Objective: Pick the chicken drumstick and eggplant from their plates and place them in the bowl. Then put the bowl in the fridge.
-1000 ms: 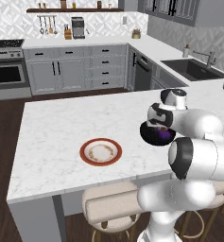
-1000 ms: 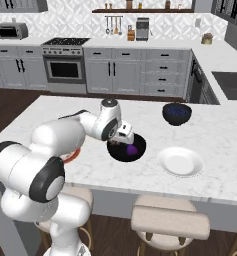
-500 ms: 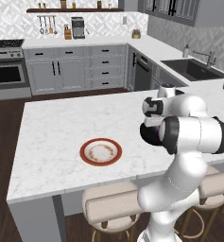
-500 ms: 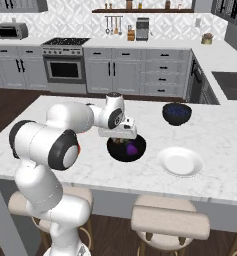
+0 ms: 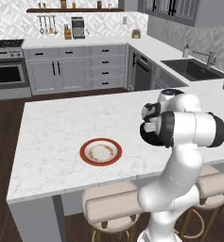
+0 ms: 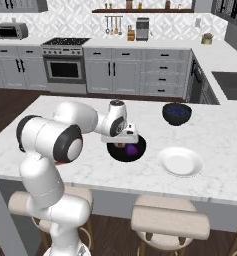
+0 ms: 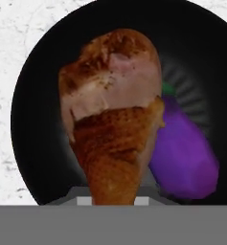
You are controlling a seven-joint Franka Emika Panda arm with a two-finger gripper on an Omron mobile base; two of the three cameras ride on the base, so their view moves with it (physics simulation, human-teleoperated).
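Since the earlier frames the arm has folded closer over the surface [image 5: 52,137]; right base view: fingers [image 6: 124,144] above the bowl [image 6: 126,149]; hand view: fingers clamp the chicken drumstick [image 7: 112,115] for release, eggplant [image 7: 184,150] already in the bowl beneath.

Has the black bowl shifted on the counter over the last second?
No. In the right base view the bowl sits in the same spot between the white plate and the arm, eggplant inside it.
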